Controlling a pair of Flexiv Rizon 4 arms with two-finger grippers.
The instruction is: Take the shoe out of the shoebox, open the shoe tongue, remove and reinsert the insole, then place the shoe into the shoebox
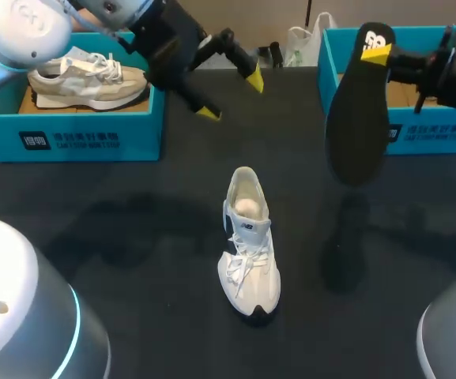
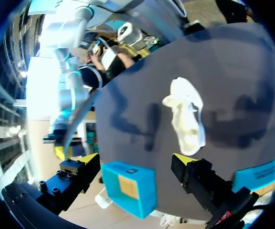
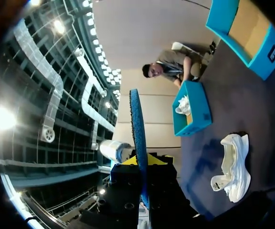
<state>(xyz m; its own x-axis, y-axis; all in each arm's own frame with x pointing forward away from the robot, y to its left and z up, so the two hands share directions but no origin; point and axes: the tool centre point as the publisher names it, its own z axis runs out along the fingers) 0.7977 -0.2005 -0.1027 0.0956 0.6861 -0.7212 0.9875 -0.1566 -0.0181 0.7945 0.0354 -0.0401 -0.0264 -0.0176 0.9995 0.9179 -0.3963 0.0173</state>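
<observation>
A white shoe (image 1: 247,237) stands on the dark table near the middle, its opening wide and toe toward the front edge. It also shows in the left wrist view as the shoe (image 2: 187,117) and in the right wrist view as the shoe (image 3: 235,167). My right gripper (image 1: 378,54) is shut on the top of a black insole (image 1: 359,110), which hangs upright in the air in front of the right shoebox (image 1: 417,134). Edge-on, the insole (image 3: 136,124) rises from my right gripper (image 3: 141,161). My left gripper (image 1: 231,95) is open and empty, high above the table behind the shoe; its fingers (image 2: 87,159) are spread wide.
A teal left shoebox (image 1: 69,134) at the back left holds a second, beige shoe (image 1: 85,79). The right shoebox (image 2: 130,188) shows a bare cardboard floor. White bags (image 1: 303,43) sit at the table's far edge between the boxes.
</observation>
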